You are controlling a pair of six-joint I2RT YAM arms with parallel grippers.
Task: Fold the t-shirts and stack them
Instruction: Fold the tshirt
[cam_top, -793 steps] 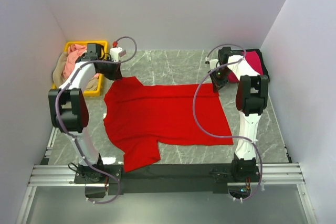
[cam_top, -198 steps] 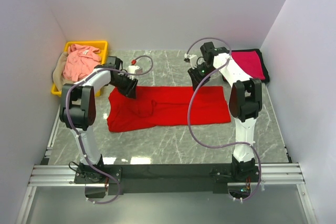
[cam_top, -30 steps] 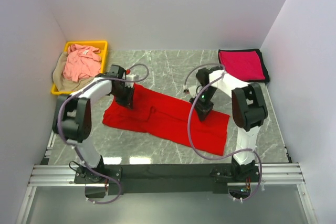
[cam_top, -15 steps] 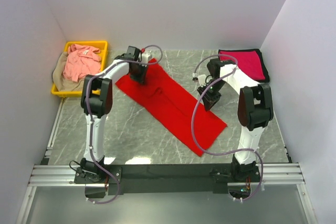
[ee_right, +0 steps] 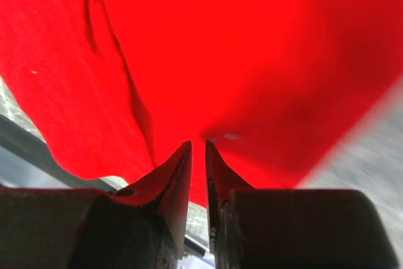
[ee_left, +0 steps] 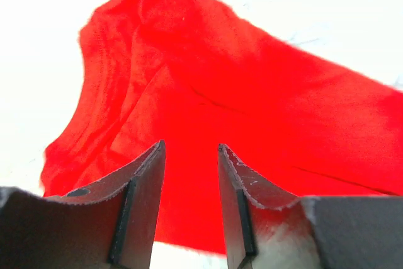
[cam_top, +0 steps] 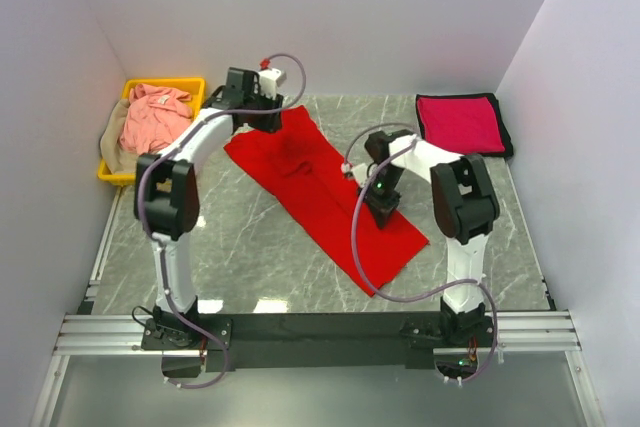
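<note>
The bright red t-shirt (cam_top: 320, 182) lies folded into a long strip, running diagonally from far left to near right on the table. My left gripper (cam_top: 270, 119) is at its far end, open, with the shirt (ee_left: 252, 92) beyond the jaws (ee_left: 191, 146). My right gripper (cam_top: 380, 205) is low over the strip's near half with its jaws almost together (ee_right: 197, 143); the tips meet the red cloth (ee_right: 252, 48) and a little cloth shows between them. The crimson-magenta shirt (cam_top: 460, 123) lies folded at the far right. The salmon pink shirt (cam_top: 150, 117) and the tan shirt (cam_top: 112, 147) are in the bin.
A yellow plastic bin (cam_top: 190, 84) stands at the far left by the wall. The folded crimson shirt rests on a dark mat (cam_top: 505, 137). White walls close in the grey marble table (cam_top: 240, 257) on three sides.
Over the last second the folded red strip swung from a shallow slant to a steeper diagonal. My left gripper went farther back; my right moved left onto the shirt.
</note>
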